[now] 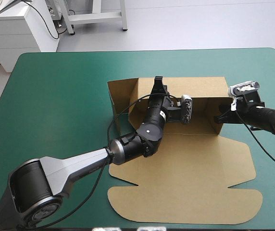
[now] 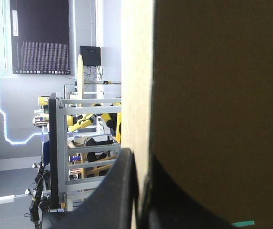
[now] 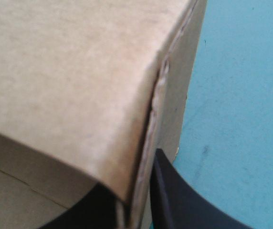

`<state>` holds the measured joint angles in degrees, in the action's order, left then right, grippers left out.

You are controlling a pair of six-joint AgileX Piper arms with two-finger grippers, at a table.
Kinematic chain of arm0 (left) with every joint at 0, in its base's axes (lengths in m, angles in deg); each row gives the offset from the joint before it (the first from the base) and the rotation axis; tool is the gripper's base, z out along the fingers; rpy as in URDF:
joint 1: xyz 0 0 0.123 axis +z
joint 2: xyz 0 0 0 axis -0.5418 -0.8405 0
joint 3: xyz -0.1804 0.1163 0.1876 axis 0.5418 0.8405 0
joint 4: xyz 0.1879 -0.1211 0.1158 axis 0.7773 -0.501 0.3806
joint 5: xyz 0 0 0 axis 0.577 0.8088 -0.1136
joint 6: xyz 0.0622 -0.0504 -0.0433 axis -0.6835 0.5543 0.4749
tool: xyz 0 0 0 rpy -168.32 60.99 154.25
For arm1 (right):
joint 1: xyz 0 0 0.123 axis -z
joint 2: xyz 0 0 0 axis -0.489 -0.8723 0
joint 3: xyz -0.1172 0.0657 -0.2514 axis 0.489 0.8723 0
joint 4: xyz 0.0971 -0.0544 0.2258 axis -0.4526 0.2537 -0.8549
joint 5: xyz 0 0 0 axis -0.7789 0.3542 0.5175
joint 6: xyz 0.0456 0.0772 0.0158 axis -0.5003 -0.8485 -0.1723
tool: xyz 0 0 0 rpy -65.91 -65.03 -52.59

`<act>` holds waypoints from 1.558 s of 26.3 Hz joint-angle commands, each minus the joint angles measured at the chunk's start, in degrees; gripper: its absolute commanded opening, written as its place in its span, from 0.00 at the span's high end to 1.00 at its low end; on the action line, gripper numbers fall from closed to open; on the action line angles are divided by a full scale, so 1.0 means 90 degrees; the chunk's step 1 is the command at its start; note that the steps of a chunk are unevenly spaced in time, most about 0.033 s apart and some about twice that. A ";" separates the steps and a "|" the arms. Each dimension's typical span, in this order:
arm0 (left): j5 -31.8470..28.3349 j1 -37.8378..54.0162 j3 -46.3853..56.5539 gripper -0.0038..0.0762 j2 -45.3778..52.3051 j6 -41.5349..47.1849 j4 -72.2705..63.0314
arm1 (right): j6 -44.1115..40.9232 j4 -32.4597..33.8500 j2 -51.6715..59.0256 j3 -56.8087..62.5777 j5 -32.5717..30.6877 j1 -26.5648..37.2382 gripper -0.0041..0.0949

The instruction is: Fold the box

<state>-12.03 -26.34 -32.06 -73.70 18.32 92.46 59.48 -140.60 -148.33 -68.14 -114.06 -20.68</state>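
Observation:
The brown box (image 1: 190, 173) lies mid-table, its far part raised into walls and its lid flat toward the near edge. My left gripper (image 1: 158, 83) reaches over the tray to the top of the far wall (image 1: 195, 85). In the left wrist view the gripper (image 2: 143, 188) is shut on that wall's upright board edge (image 2: 136, 95). My right gripper (image 1: 219, 118) is at the near end of the right wall (image 1: 222, 103). In the right wrist view the gripper (image 3: 136, 205) pinches the wall corner (image 3: 151, 124). A left side flap (image 1: 112, 98) stands leaning outward.
Teal-green cover (image 1: 56, 106) stretches wide to the left of the box, and a narrower strip (image 1: 272, 192) lies to its right. A white cabinet (image 1: 17, 26) stands beyond the table's far left corner.

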 commanded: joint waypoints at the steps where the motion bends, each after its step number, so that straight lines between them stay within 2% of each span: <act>1: -0.0136 -0.0049 -0.0114 0.96 0.0193 0.0121 -0.0194 | 0.0028 -0.0259 0.0158 -0.0123 -0.0316 -0.0494 0.96; 5: -0.0136 -0.0049 -0.0114 0.96 0.0193 0.0121 -0.0194 | -0.0590 0.0190 0.0158 -0.0123 0.0191 -0.1078 0.96; 8: -0.0148 -0.0049 -0.0114 0.91 0.0193 0.0121 -0.0179 | -0.1202 0.0659 0.0158 -0.0123 0.0482 -0.1157 0.96; 12: -0.0148 -0.0060 -0.0114 0.67 0.0193 0.0121 -0.0179 | -0.1666 0.1118 0.0158 -0.0123 0.0522 -0.1157 0.96; 14: -0.0148 -0.0104 -0.0114 0.60 0.0193 0.0095 -0.0179 | -0.1697 0.1140 0.0158 -0.0123 0.0526 -0.1157 0.96; 16: -0.0133 -0.0222 -0.0114 0.57 0.0193 0.0106 -0.0165 | -0.1793 0.1206 0.0158 -0.0123 0.0526 -0.1157 0.96; 21: 0.0120 -0.0695 -0.0114 0.57 0.0193 0.0106 -0.0016 | -0.1911 0.1233 0.0158 -0.0123 0.0514 -0.1157 0.96; 29: 0.1095 -0.1363 -0.0114 0.57 0.0205 0.0154 0.0270 | -0.2031 0.1309 0.0158 -0.0123 0.0536 -0.1157 0.96; 35: 0.1693 -0.1861 -0.0114 0.60 0.0205 0.0182 0.0151 | -0.2562 0.1911 0.0158 -0.0123 0.0536 -0.1157 0.96; 38: 0.1918 -0.2093 -0.0114 0.67 0.0205 0.0182 0.0098 | -0.2834 0.2157 0.0158 -0.0123 0.0536 -0.1157 0.96; 41: 0.1917 -0.2282 -0.0114 0.84 0.0343 0.0202 0.0079 | -0.2861 0.2168 0.0158 -0.0123 0.0523 -0.1157 0.96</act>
<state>2.97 -45.33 -31.69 -74.62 18.97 90.57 34.91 -122.52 -148.31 -68.39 -105.63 -30.76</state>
